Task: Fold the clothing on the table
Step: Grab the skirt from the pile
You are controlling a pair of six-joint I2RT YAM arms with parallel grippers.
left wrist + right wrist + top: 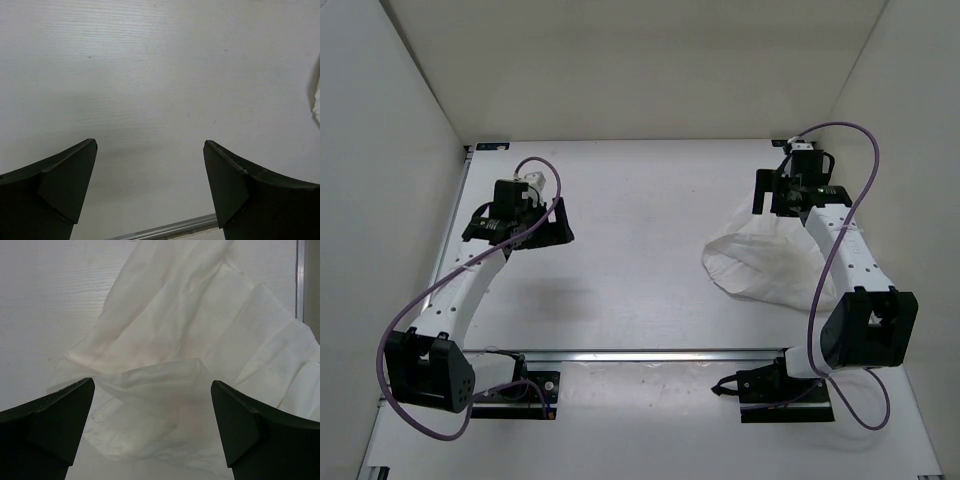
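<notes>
Right gripper (152, 390), jaws apart, hanging over the clothing (200, 330) by the table's (620, 200) right edge: you should be aiming for one corner.

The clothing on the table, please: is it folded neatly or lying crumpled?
Crumpled, not neatly folded: the clothing lies loosely bunched on the table, with uneven overlapping layers and slanting creases.

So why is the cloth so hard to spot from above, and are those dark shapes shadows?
Top view: flat, even light, so the cloth blends into the table; soft shadow under the left arm. Right wrist view: creases show clearly; the dark shapes are the gripper's own fingers. Left wrist view: fingers again.
</notes>
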